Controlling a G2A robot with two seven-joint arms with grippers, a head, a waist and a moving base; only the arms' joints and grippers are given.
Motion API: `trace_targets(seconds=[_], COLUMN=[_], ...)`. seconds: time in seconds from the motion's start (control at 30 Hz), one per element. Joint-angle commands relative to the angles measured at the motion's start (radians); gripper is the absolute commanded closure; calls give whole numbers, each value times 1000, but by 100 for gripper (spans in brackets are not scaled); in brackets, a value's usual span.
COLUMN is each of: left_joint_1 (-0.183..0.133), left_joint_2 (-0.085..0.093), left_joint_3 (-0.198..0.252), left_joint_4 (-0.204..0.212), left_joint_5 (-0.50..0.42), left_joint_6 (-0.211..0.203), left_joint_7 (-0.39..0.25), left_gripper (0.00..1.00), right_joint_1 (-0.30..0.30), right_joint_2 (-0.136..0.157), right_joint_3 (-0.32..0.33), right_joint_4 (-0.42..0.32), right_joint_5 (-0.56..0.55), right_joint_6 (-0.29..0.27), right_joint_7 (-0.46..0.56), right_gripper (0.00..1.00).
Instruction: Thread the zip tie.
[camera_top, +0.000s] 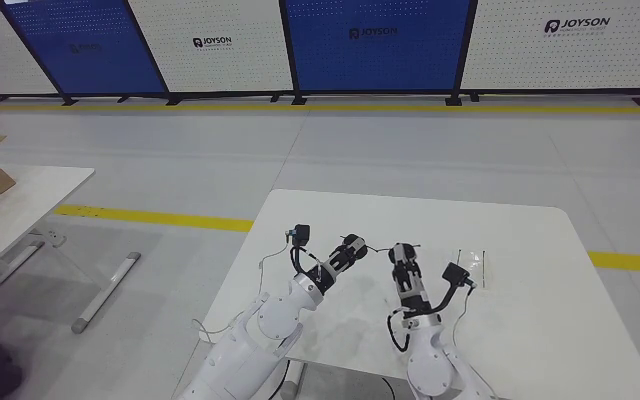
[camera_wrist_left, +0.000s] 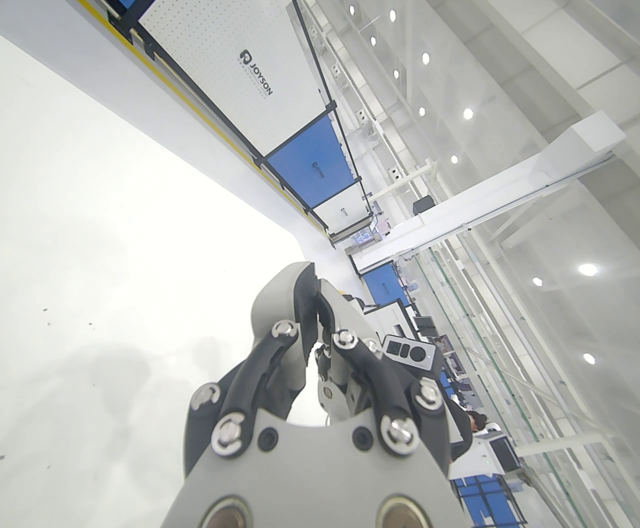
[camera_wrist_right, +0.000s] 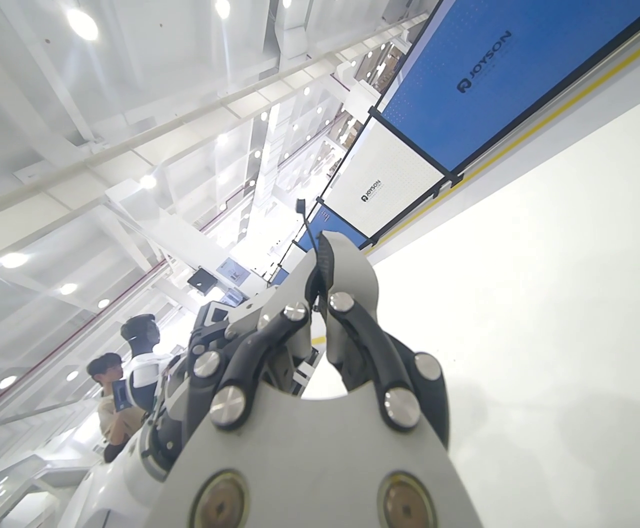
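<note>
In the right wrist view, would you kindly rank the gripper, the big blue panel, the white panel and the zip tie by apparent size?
1. gripper, largest, partly because it is nearest the camera
2. big blue panel
3. white panel
4. zip tie, smallest

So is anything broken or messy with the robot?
No, nothing looks broken, and nothing is spilled on the white table. The right gripper pinches a black zip tie between its fingers, with the tie's head poking out past the tips.
</note>
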Motion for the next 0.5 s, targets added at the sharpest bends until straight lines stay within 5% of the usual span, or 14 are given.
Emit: trace_targets(seconds=[0.0,0.47], left_joint_1=[0,0], left_joint_2=[0,0], left_joint_3=[0,0], left_joint_4=[0,0], left_joint_5=[0,0], left_joint_6=[0,0], left_joint_7=[0,0], left_gripper=[100,100], right_joint_1=[-4,-6], right_joint_2=[0,-6], right_joint_3=[4,3], right_joint_4=[-3,-2], right_joint_5=[0,-13], right_joint_6=[-3,3], right_joint_7=[-3,4], right_gripper=[100,100])
